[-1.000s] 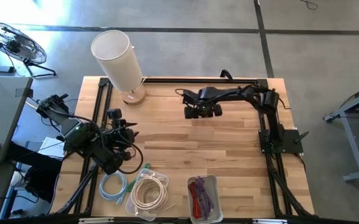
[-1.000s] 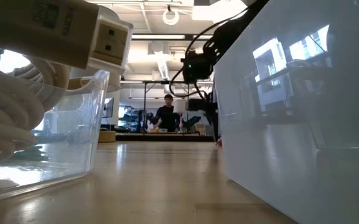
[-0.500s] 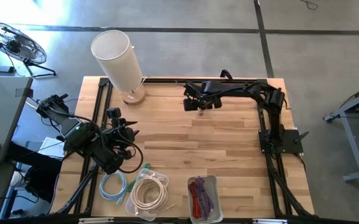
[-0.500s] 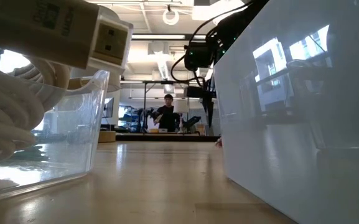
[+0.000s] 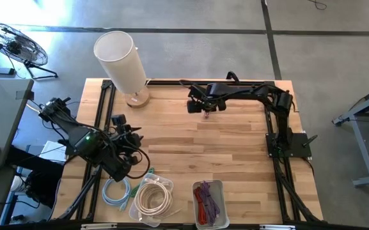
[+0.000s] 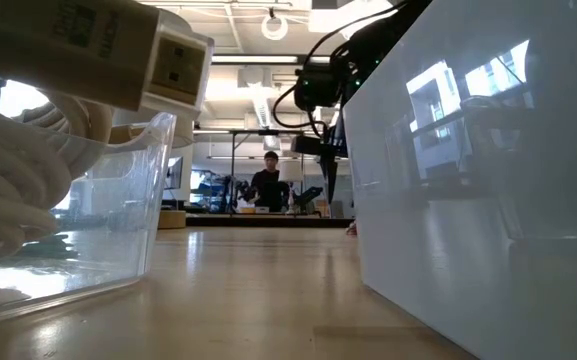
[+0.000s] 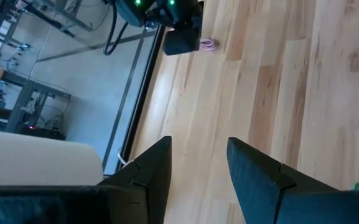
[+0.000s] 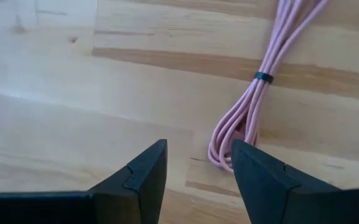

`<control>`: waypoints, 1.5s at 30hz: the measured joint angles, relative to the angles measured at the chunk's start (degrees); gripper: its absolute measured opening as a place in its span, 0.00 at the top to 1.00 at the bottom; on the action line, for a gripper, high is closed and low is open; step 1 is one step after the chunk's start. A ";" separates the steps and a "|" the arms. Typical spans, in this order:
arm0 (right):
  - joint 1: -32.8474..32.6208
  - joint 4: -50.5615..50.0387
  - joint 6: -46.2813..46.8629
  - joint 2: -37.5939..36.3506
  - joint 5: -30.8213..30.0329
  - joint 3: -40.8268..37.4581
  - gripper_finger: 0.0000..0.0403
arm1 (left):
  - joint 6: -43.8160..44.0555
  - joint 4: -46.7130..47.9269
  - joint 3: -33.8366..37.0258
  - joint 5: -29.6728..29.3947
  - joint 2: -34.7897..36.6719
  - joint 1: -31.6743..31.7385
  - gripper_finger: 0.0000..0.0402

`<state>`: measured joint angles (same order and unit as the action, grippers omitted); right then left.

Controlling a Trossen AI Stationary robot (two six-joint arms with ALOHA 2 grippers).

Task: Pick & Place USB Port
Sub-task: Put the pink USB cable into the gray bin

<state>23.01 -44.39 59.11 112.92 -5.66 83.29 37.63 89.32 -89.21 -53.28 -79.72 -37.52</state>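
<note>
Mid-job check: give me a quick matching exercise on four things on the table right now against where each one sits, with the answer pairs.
Things:
1. pink cable bundle
2. white coiled cable
3. red cables
4. white lamp

Places:
A. clear bin at the table's near edge, right of the other bin
B. bare wood at the far side, under the open right gripper
C. far left corner of the table
D. clear bin at the near edge, beside a light blue coil

Pairs: 1-B, 2-D, 3-A, 4-C
</note>
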 joint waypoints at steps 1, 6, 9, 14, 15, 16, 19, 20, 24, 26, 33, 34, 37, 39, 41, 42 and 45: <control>0.18 -0.11 1.23 0.00 -0.01 0.00 0.58 | 0.03 -0.40 0.00 -0.02 0.00 0.00 0.62; 1.11 -0.15 5.40 0.00 -0.17 0.00 0.58 | -0.01 -1.36 0.00 -0.22 0.13 0.00 0.62; 1.48 -0.67 5.53 0.00 -0.37 -0.12 0.58 | -0.11 -1.49 0.00 -0.24 0.13 0.00 0.62; 0.56 -1.05 10.70 -0.02 -1.41 -2.03 0.59 | -0.48 -1.76 0.00 -0.26 0.13 0.00 0.62; 0.49 -0.90 11.15 -0.02 -1.55 -2.33 0.60 | -1.32 -1.99 0.00 -0.22 0.15 0.00 0.62; 0.49 -0.54 11.35 -0.02 -1.62 -2.64 0.60 | -1.98 -2.49 0.00 -0.17 0.15 0.00 0.62; 0.93 -0.31 11.41 -0.02 -2.22 -2.91 0.61 | -3.61 -3.81 0.02 0.20 0.15 0.00 0.62; 1.01 -0.35 11.41 -0.02 -2.78 -2.91 0.61 | -4.30 -4.45 0.02 0.20 0.15 0.00 0.62; 1.04 -0.38 11.37 -0.02 -3.91 -2.91 0.61 | -6.16 -5.88 0.04 0.22 0.15 0.00 0.62; 0.98 -0.36 11.15 -0.02 -4.22 -2.91 0.61 | -6.32 -5.75 0.04 0.27 0.15 0.00 0.62; 1.02 -0.36 12.07 -0.02 -4.91 -2.91 0.61 | -6.32 -5.73 0.04 0.27 0.15 0.00 0.62; 1.02 -0.38 12.43 0.00 -4.95 -2.91 0.61 | -6.32 -5.73 0.04 0.27 0.15 0.00 0.62; 1.02 -0.35 12.65 0.00 -4.95 -2.91 0.62 | -6.32 -5.73 0.04 0.29 0.15 0.00 0.62; 1.00 -0.32 12.64 0.17 -5.11 -2.91 0.62 | -6.32 -5.71 0.04 0.29 0.15 0.00 0.62; 1.02 -0.34 12.64 0.63 -4.90 -2.91 0.62 | -6.39 -5.66 0.04 0.31 0.15 -0.02 0.62; 1.02 -0.34 12.60 1.02 -4.64 -2.91 0.62 | -6.70 -5.67 0.04 0.34 0.15 -0.02 0.62; 1.00 -0.33 12.55 2.32 -3.20 -2.91 0.62 | -7.41 -5.67 0.04 0.40 0.15 -0.02 0.62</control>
<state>24.01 -44.73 71.66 115.24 -8.86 80.38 30.22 83.66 -89.17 -52.88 -79.57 -37.54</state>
